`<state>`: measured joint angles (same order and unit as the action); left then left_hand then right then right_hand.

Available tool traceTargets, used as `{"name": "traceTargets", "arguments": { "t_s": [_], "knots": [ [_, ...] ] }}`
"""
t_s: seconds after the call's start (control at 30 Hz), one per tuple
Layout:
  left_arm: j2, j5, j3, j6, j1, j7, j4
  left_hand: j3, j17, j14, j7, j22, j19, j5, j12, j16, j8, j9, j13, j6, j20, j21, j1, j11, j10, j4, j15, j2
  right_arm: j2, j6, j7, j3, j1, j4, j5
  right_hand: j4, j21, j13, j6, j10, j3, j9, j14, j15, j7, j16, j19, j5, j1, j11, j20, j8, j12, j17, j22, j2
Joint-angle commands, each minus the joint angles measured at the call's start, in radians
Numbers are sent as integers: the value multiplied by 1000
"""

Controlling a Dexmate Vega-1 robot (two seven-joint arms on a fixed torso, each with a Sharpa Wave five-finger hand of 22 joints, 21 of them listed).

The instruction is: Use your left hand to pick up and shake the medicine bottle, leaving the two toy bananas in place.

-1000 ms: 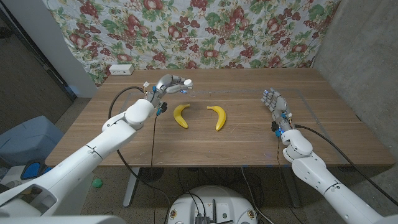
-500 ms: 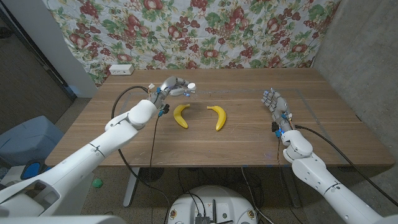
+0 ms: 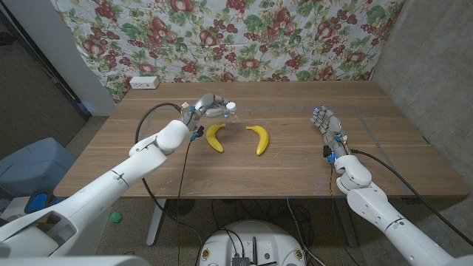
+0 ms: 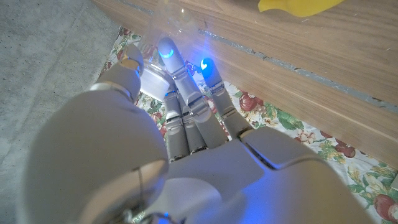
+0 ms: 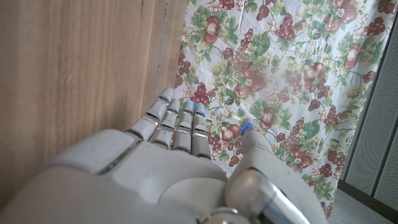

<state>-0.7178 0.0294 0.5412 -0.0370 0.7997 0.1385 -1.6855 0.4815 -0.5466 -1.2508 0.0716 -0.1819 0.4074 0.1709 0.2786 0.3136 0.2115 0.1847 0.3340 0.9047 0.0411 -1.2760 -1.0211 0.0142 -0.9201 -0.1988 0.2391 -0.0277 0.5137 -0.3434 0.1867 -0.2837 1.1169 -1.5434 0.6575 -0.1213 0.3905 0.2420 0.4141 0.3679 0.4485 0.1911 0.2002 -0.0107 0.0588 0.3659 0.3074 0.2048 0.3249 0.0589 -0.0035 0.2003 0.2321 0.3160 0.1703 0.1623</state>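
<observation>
Head view: the medicine bottle (image 3: 228,110) is grasped by the left robot hand (image 3: 208,104) and held above the table (image 3: 295,159), upper centre-left of the frame, its white cap pointing up. 2 toy bananas are seen lying on the table just below it: the left banana (image 3: 214,137) near the left forearm, the right banana (image 3: 258,138) at frame centre. The right robot hand (image 3: 327,124) is seen at centre right, released, fingers extended together, holding nothing. A flowered cloth (image 3: 244,37) is hung behind the table.
</observation>
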Motion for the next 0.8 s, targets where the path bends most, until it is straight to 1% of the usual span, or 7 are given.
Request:
{"name": "traceTargets", "arguments": {
  "t_s": [0.03,0.13,0.33,0.8],
  "knots": [
    [42,-1,15,-56,-9,6,79,20,3,-4,-57,0,-4,3,0,-6,-3,73,132,148,134,-7,-132,-201,-280,23,-2,131,0,1,-1,-2,-4,6,-1,1,0,-1,-1,5,-3,3,13,1,5,-2,5,2,-11,3,-2,0,1,2,4,1],
    [49,10,19,-49,-13,-7,93,20,4,-4,-57,0,-5,3,1,-7,-4,73,133,148,134,-7,-132,-201,-280,23,-2,131,-4,1,-4,-2,-7,10,3,2,-1,-1,-1,6,-3,3,12,0,5,-2,6,2,-12,4,-1,0,1,2,4,1],
    [52,-6,37,-33,-22,-15,100,20,7,-7,-60,1,-7,4,0,-7,-5,71,131,149,134,-7,-133,-203,-282,24,-2,130,-5,0,-7,-4,-12,18,3,2,-3,-1,-1,6,-3,3,13,1,5,-2,7,2,-12,3,-1,0,1,2,4,1],
    [52,-76,74,-12,-48,-11,109,18,9,-9,-60,1,-10,4,-3,-9,-7,68,132,147,133,-9,-134,-203,-276,25,-2,131,-10,-3,-8,-4,-17,26,6,2,-7,-1,-2,6,-3,3,14,2,4,-3,8,1,-13,2,-1,0,0,2,4,1]
  ]
}}
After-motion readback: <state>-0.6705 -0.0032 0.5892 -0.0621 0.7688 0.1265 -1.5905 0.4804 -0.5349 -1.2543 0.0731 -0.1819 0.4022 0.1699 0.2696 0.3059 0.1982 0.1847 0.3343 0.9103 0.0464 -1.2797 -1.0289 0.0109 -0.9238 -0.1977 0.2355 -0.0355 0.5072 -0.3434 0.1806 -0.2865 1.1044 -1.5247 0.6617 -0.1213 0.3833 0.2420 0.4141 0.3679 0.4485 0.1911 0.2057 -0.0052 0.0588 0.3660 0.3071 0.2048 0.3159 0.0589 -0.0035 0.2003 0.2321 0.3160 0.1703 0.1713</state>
